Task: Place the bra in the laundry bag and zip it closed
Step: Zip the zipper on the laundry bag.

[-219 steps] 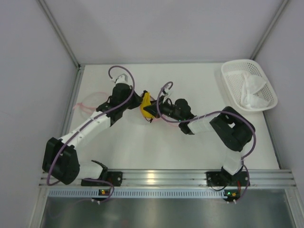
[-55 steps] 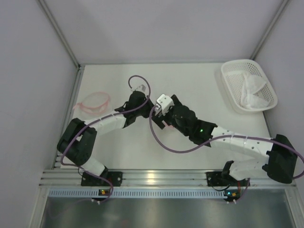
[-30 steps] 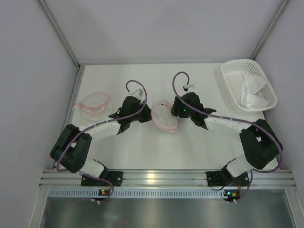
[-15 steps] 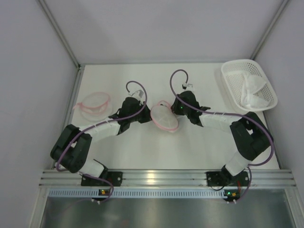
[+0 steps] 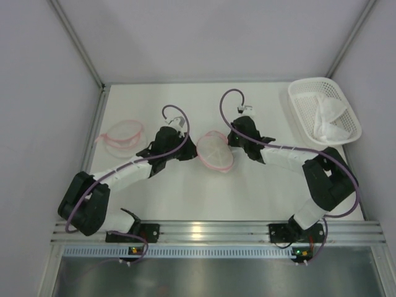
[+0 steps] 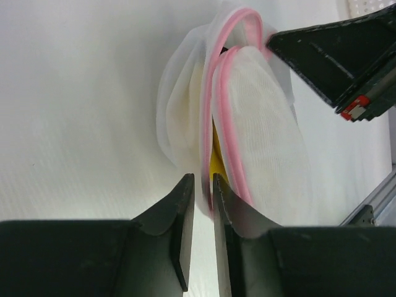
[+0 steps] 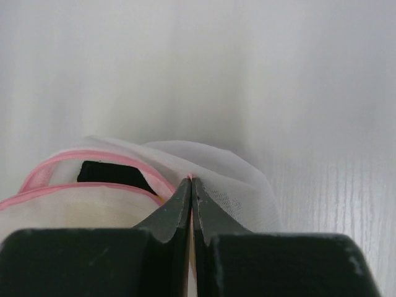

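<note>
The laundry bag [image 5: 215, 152] is a white mesh pouch with pink trim, lying mid-table between my two grippers. The yellow bra [image 6: 216, 162] shows only as a sliver through the bag's open slit. My left gripper [image 5: 190, 151] is at the bag's left end; in the left wrist view [image 6: 202, 179] its jaws are nearly closed but opening, letting go of the pink edge [image 6: 218, 80]. My right gripper [image 5: 230, 141] is at the bag's far right end; in the right wrist view [image 7: 191, 179] it is shut on the pink trim [image 7: 93, 156]. It also shows in the left wrist view [image 6: 334, 55].
A second pink-trimmed mesh bag [image 5: 122, 135] lies at the far left of the table. A white plastic basket [image 5: 307, 93] holding white cloth [image 5: 329, 117] stands at the back right. Grey walls close in the table on three sides.
Seven seconds ago the yellow bra hung in the open between the grippers; now it is inside the bag. Over the last second the bag shifted slightly right and the left arm stretched out.
</note>
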